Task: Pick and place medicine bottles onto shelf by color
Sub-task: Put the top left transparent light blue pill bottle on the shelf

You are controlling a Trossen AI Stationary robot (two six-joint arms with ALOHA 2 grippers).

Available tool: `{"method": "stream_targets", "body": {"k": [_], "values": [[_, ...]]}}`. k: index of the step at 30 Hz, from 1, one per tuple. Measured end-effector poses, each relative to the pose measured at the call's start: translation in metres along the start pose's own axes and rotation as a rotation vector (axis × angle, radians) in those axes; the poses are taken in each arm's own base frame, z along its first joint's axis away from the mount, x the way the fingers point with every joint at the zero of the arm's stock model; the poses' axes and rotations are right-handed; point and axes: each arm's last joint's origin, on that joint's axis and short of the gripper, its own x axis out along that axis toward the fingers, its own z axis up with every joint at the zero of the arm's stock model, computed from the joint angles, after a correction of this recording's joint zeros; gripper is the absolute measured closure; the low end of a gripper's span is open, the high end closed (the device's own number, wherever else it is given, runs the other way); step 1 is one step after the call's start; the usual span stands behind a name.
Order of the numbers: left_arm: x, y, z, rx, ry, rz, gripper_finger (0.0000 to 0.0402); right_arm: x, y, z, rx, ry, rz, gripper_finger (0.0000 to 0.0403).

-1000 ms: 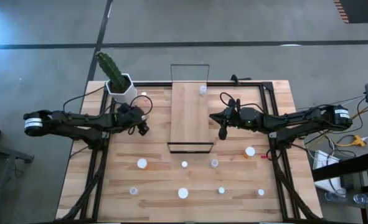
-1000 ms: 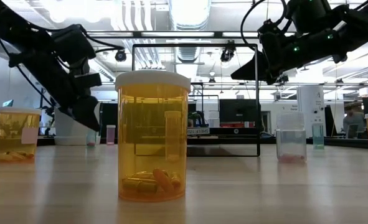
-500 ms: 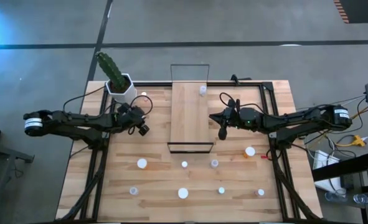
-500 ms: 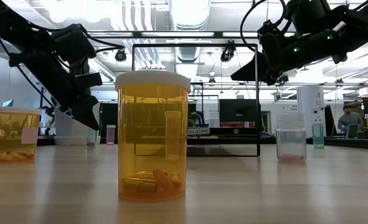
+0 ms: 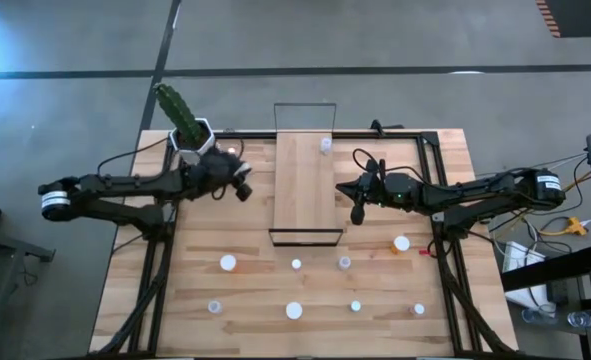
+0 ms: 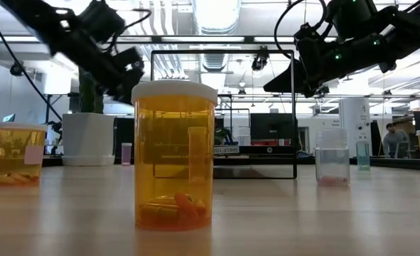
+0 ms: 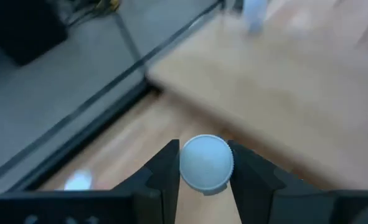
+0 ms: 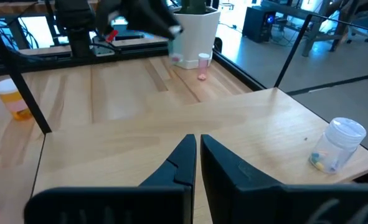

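Observation:
The shelf (image 5: 305, 185), a long light-wood board, lies at the table's far middle with one small bottle (image 5: 325, 145) standing at its far end. My left gripper (image 5: 241, 187) is raised left of the shelf, shut on a small white-capped bottle (image 7: 205, 163). My right gripper (image 5: 357, 213) is shut and empty, above the shelf's right edge. Several white-capped bottles stand across the near half of the table, among them an orange one (image 6: 174, 156) and one at the right (image 5: 402, 243). A pink bottle (image 8: 202, 59) stands near the plant pot. My left gripper pinches the bottle between its two fingers (image 7: 165, 171), one on each side of the round white cap (image 7: 205, 149). The fingers come from the side, slanting down. The bottle stands upright in the hold, lifted clear of the table.
A white pot with a green cactus (image 5: 193, 140) stands at the far left corner, close behind my left arm. The shelf has a thin black wire frame (image 5: 305, 105) at its ends. Bare wood lies between the shelf and the near rows of bottles.
My left gripper has risen and gone toward the table's far edge and toward the shelf, shut on the white-capped bottle. The bottle has been lifted clear of the table beside the pink bottle.

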Motion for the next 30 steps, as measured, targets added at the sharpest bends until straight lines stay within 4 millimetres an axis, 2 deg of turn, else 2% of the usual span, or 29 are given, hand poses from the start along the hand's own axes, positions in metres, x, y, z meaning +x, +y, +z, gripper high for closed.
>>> {"method": "stream_targets", "body": {"k": [6, 13, 18, 21, 30], "values": [[0.034, 0.003, 0.042, 0.005, -0.058, -0.109, 0.0305, 0.000, 0.000, 0.000, -0.002, 0.001, 0.000, 0.0390], [0.097, -0.012, 0.074, 0.099, -0.027, -0.171, 0.0306, 0.000, 0.000, -0.001, -0.005, 0.005, 0.000, 0.0390], [0.139, -0.021, 0.085, 0.153, -0.010, -0.165, 0.0306, -0.001, 0.000, -0.005, -0.012, 0.014, 0.000, 0.0390], [0.157, -0.021, 0.088, 0.157, 0.013, -0.164, 0.0306, -0.002, 0.000, -0.007, -0.013, 0.021, 0.000, 0.0390], [0.182, -0.018, 0.094, 0.153, 0.037, -0.204, 0.0306, -0.003, -0.001, -0.011, -0.015, 0.029, 0.000, 0.0390]]}}
